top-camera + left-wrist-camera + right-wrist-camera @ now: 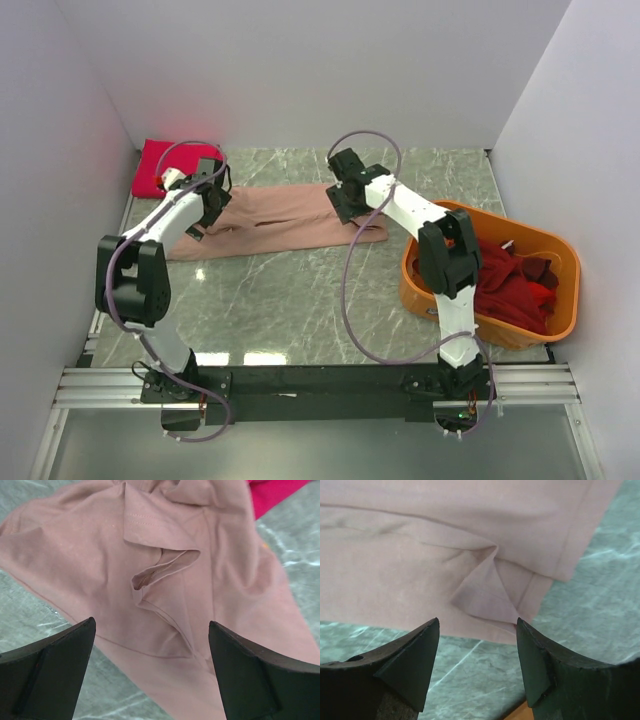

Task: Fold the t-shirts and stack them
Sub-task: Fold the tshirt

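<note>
A dusty-pink t-shirt [280, 216] lies folded in a long strip across the far middle of the table. My left gripper [208, 208] is open above its left end, over a sleeve fold [160, 570]; nothing is held. My right gripper [350, 205] is open above its right end, just off the near hem, by a small turned-up corner [487, 597]. A bright crimson-pink t-shirt [165, 165] lies folded at the far left corner and shows in the left wrist view [275, 495]. Several dark red t-shirts [510, 285] fill the tub.
An orange plastic tub [565, 300] stands at the right edge. White walls close the left, back and right sides. The green marble table [290, 300] reaches the black rail at the near edge.
</note>
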Available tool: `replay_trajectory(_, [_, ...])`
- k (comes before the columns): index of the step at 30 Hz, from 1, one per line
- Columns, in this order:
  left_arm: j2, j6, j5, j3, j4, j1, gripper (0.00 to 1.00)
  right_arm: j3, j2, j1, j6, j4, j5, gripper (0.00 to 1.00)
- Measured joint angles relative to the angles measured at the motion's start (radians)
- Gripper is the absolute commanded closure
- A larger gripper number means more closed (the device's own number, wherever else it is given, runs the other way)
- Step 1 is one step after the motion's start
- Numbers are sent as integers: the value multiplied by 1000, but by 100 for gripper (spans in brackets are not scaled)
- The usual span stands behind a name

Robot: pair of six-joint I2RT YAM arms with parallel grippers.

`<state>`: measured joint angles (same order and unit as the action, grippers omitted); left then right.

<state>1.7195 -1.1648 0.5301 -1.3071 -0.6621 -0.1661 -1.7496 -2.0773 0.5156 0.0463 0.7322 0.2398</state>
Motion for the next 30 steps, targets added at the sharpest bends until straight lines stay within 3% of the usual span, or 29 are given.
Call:
replay_trajectory(6, [89, 2, -11, 0, 9, 0, 1, -23, -107, -4, 11, 1, 45, 30])
replay_trajectory(11, [118, 1, -18, 0, 8, 0, 1, -153, -215, -18, 14, -2, 164, 31])
replay_trajectory(19, [159, 2, -20, -44, 6, 0, 1, -240, -265, -130, -11, -61, 344, 31])
replay_trajectory(24, [163, 1, -31, -45, 10, 0, 1, -178, -185, -170, -21, -102, 187, 32])
replay_trajectory(30, [179, 2, -36, -58, 24, 0, 1, 42, 35, -93, -61, -176, -26, 32])
